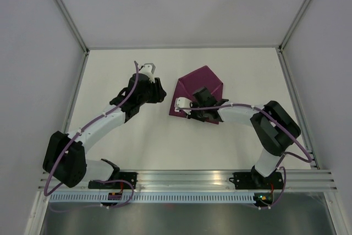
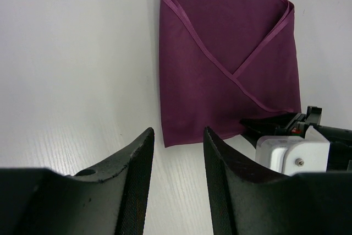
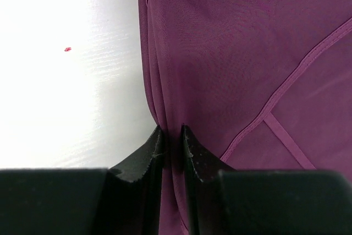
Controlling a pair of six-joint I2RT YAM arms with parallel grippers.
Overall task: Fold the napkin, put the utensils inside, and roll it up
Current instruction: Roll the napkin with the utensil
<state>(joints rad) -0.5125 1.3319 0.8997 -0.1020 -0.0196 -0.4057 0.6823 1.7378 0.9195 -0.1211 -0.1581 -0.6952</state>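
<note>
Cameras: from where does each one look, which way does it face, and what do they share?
Top external: above and behind the robot, looking down at the table; the left arm and right arm show whole.
Left wrist: on the left arm, facing the napkin; the open left gripper shows.
Right wrist: low over the napkin's edge; the right gripper pinches it.
Shared: all three see the napkin; left wrist also sees the right gripper.
</note>
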